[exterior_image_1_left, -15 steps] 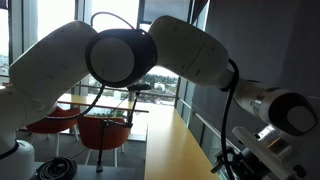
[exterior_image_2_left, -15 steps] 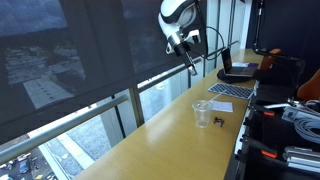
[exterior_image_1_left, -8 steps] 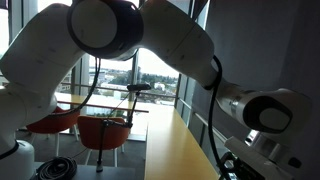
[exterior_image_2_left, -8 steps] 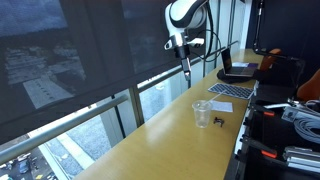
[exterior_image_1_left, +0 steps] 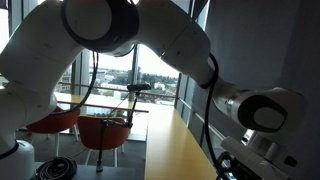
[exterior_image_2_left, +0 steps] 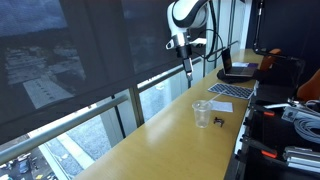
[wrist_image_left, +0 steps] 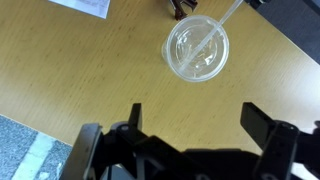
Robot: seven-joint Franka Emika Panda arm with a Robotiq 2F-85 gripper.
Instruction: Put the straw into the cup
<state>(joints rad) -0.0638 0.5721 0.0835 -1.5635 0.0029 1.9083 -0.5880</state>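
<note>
Jaw state: the gripper (wrist_image_left: 193,114) is released, its fingers spread wide with only bare wood showing between them.
Height: in an exterior view the gripper (exterior_image_2_left: 187,68) hangs well above the counter (exterior_image_2_left: 165,140), pointing down and touching nothing.
Task vessel: the cup (wrist_image_left: 197,48) is clear plastic and upright. In the wrist view its mouth faces the camera, just ahead of the spread fingers. In an exterior view the cup (exterior_image_2_left: 202,113) stands on the wood, lower in the picture than the gripper.
Task thing: the straw (wrist_image_left: 226,20) is thin and pale. It runs from inside the cup's mouth, across the rim, toward the top edge of the wrist view. Its lower end sits inside the cup.
Beside the cup: a small dark object (exterior_image_2_left: 219,121) lies just next to it on the room side.
Far corner: a white sheet (wrist_image_left: 85,5) is cut by the top edge of the wrist view, well apart from the cup.
Counter edges: the long board is narrow. In the wrist view one edge runs slantwise at the upper right, near the cup, and a grey strip borders the lower left.
Open room: there is bare wood all round the cup on the gripper's side, and open air between the fingers and the rim.
Further along: a laptop (exterior_image_2_left: 237,70) stands at the counter's far end.
Arm: the arm (exterior_image_1_left: 160,40) arches across most of an exterior view.
</note>
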